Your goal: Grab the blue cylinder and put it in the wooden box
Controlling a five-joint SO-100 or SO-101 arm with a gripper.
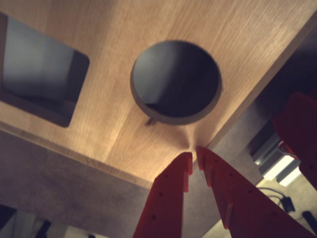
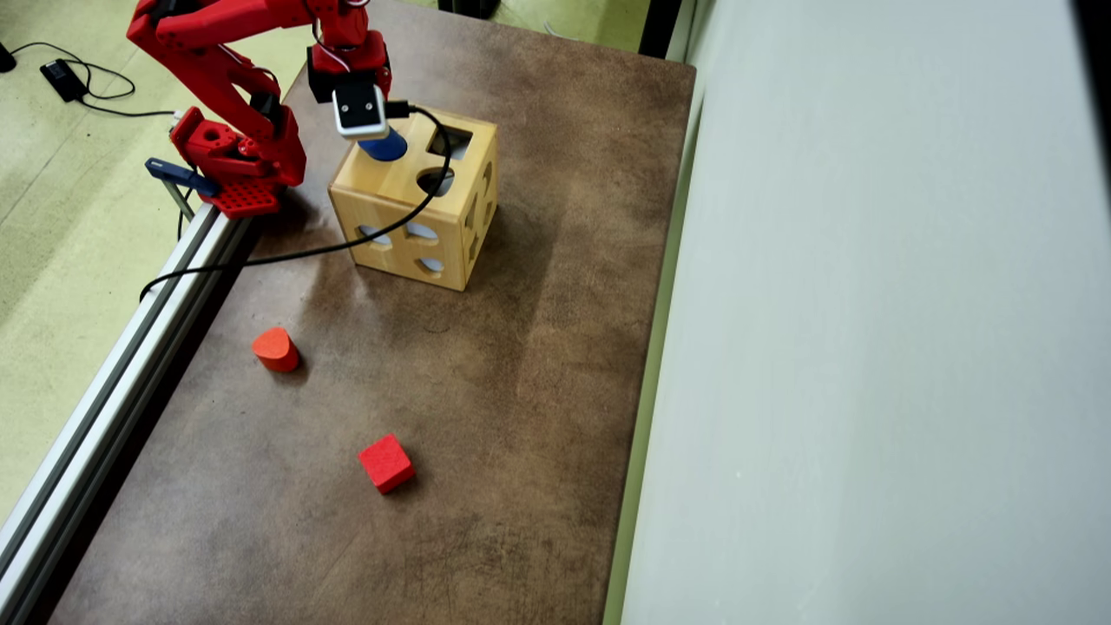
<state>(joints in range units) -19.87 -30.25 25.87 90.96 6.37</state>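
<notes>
One thing matters here, the blue cylinder (image 2: 386, 148), and the overhead view shows it on top of the box (image 2: 364, 187), at the corner nearest my arm and half hidden under my wrist camera. My claw (image 1: 194, 156) has its fingers almost together with only a sliver between the tips and nothing held, poised over the box's top near its edge. I judge the step in hand to be the drop itself, at or just past letting go. Whether the cylinder has sunk through or only sits in an opening, I cannot tell. In the wrist view the round hole (image 1: 168, 119) right ahead of my tips looks dark, blue-grey, and that could be the cylinder's flat top or just shadow. If it is only seated, the next move calls for a light downward nudge with my fingertips; if not, I lift clear. Nothing else shows inside the box; its holes are too dim to read. Both red pieces, the wedge (image 2: 276, 349) and the cube (image 2: 386, 463), lie on the table (image 2: 521, 391) well apart from the box.
</notes>
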